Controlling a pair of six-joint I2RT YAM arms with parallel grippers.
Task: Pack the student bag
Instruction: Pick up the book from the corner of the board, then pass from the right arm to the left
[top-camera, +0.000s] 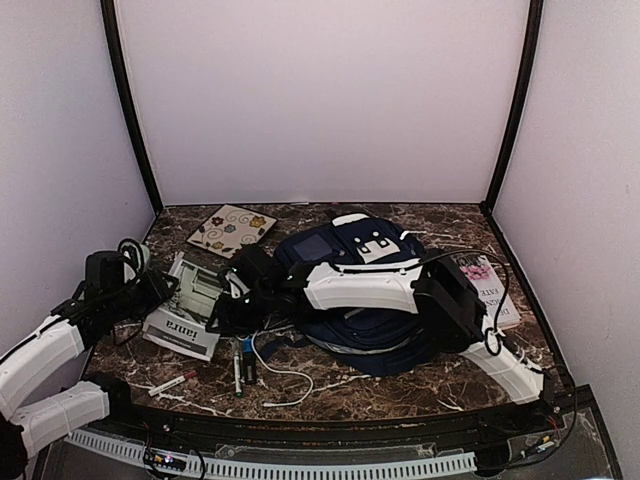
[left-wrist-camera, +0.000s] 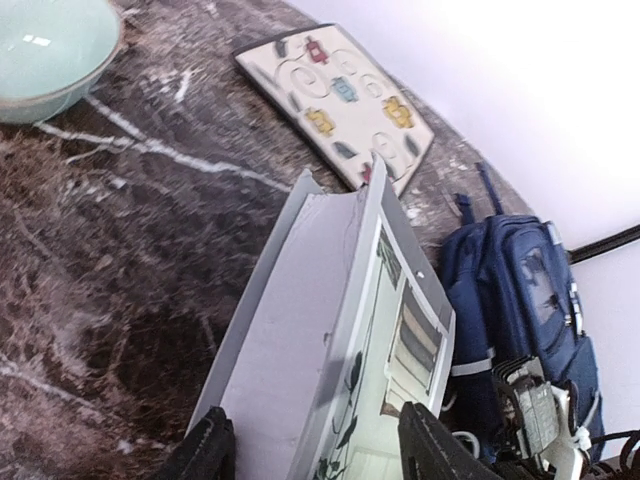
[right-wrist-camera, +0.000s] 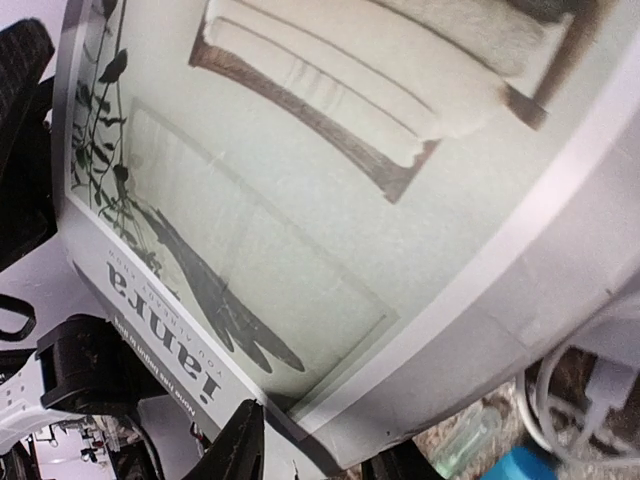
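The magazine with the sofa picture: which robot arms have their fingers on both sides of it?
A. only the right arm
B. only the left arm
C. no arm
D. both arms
D: the magazine lies between the fingers of the left gripper in the left wrist view, and between those of the right gripper in the right wrist view.

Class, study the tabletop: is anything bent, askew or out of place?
Yes. The magazine left of the student bag is buckled into a raised fold between the left gripper and right gripper, not lying flat.
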